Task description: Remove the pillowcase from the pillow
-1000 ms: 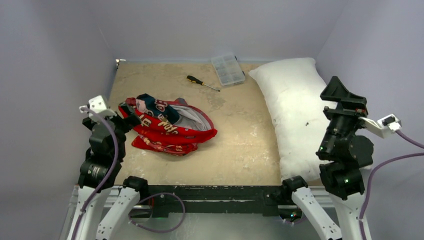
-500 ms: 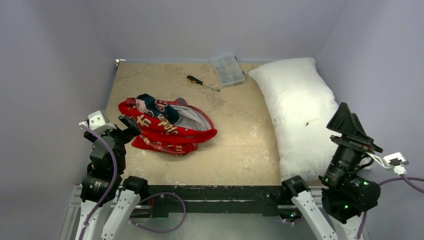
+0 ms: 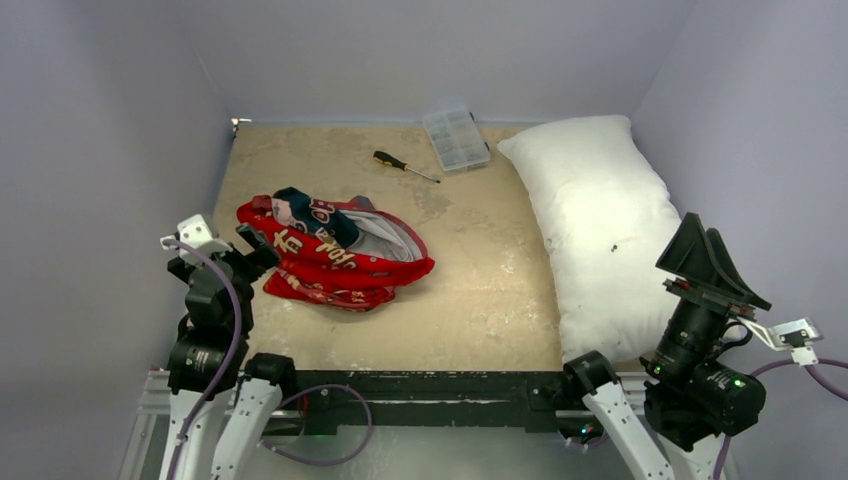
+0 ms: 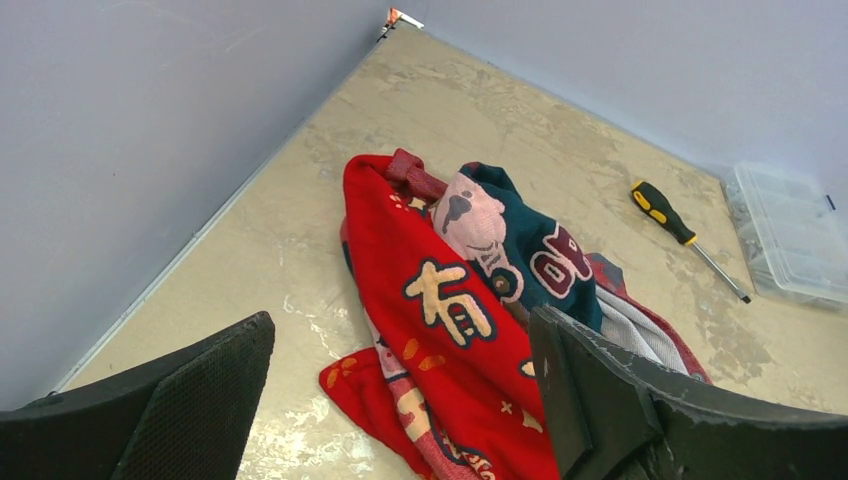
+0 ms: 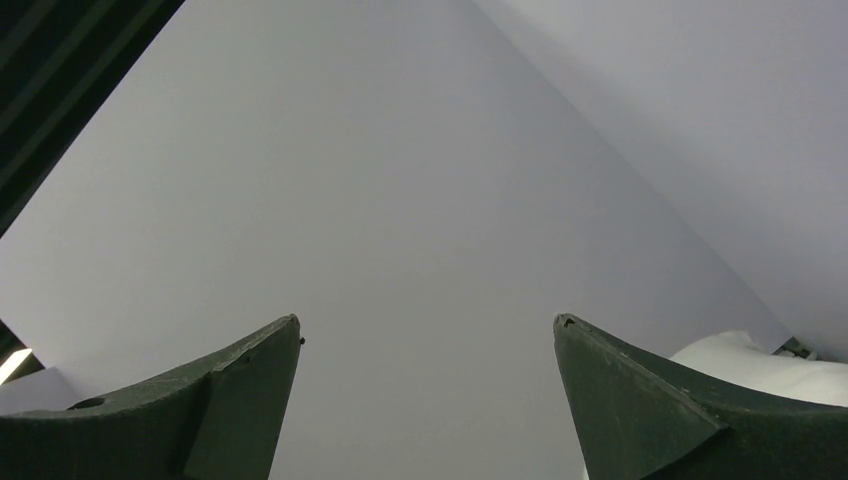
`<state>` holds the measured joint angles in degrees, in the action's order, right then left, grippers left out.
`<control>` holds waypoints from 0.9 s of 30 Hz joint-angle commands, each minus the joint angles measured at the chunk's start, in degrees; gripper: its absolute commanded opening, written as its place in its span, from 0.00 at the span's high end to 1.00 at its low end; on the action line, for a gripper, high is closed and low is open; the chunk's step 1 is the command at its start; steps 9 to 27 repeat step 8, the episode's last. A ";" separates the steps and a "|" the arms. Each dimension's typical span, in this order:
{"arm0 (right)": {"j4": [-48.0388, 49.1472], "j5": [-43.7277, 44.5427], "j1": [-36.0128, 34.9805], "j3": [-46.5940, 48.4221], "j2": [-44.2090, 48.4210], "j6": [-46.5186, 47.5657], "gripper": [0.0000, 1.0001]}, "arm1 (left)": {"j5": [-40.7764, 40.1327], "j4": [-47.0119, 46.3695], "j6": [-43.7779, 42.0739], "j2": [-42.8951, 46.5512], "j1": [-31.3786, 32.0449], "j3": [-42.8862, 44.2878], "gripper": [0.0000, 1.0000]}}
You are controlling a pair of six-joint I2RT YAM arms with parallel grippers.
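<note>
Since the pillowcase (image 3: 335, 250) lies crumpled at the desk's (image 3: 480, 290) 9 o'clock, well apart from the bare pillow (image 3: 595, 220) at 3 o'clock, removal looks done; left fingers (image 4: 200, 390) and right fingers (image 5: 640, 400) gape empty, so only parking the arms seems left.

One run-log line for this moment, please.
pillowcase: off, crumpled, left | pillow: bare, right | left claw: open, empty | right claw: open, empty

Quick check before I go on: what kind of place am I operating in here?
Most likely a lab robot test cell, not a home: plain grey-lilac walls box in a worn tabletop, and a pillow, pillowcase, screwdriver and clear parts box lie on it as props.
</note>
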<state>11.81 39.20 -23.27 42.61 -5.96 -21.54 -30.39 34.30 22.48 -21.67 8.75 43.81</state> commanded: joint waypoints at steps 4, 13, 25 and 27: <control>1.89 -1.58 -0.56 -0.51 -0.15 1.75 0.01 | 2.55 -2.24 -0.76 -0.03 -1.78 -0.39 0.03; 1.83 -1.57 -0.56 -0.41 -0.39 1.76 0.01 | 3.35 -2.65 -1.07 0.05 -2.15 -0.65 0.03; 1.83 -1.57 -0.56 -0.41 -0.39 1.76 0.01 | 3.35 -2.65 -1.07 0.05 -2.15 -0.65 0.03; 1.83 -1.57 -0.56 -0.41 -0.39 1.76 0.01 | 3.35 -2.65 -1.07 0.05 -2.15 -0.65 0.03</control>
